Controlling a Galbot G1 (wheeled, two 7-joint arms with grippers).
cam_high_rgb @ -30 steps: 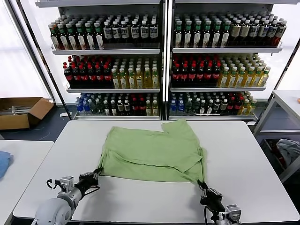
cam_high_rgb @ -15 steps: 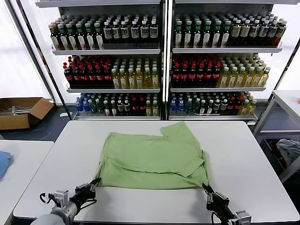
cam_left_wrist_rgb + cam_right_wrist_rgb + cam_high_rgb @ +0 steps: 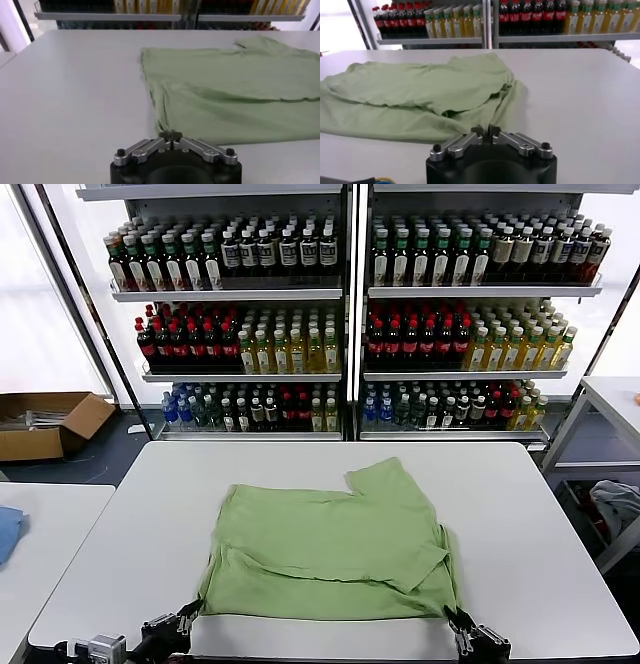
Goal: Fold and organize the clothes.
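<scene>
A light green shirt (image 3: 330,544) lies partly folded on the white table (image 3: 540,524), back side up, with one sleeve flap at the far right. My left gripper (image 3: 188,616) is at the shirt's near left corner, by the table's front edge, shut on the fabric. My right gripper (image 3: 455,620) is at the near right corner, opening to let go of the fabric. In the left wrist view the gripper (image 3: 171,136) pinches the hem of the shirt (image 3: 230,95). In the right wrist view the gripper (image 3: 485,131) is parting its jaws at the shirt's edge. Collar, buttons and chest graphic are hidden.
Shelves of bottles (image 3: 340,334) stand behind the table. A cardboard box (image 3: 45,422) lies on the floor at the far left. A second table (image 3: 40,534) with a blue item is at the left. Another table (image 3: 615,399) stands at the right.
Both grippers have moved back toward the table's front edge. They dragged the shirt's near hem with them, and the whole shirt slid nearer and lies flatter.
</scene>
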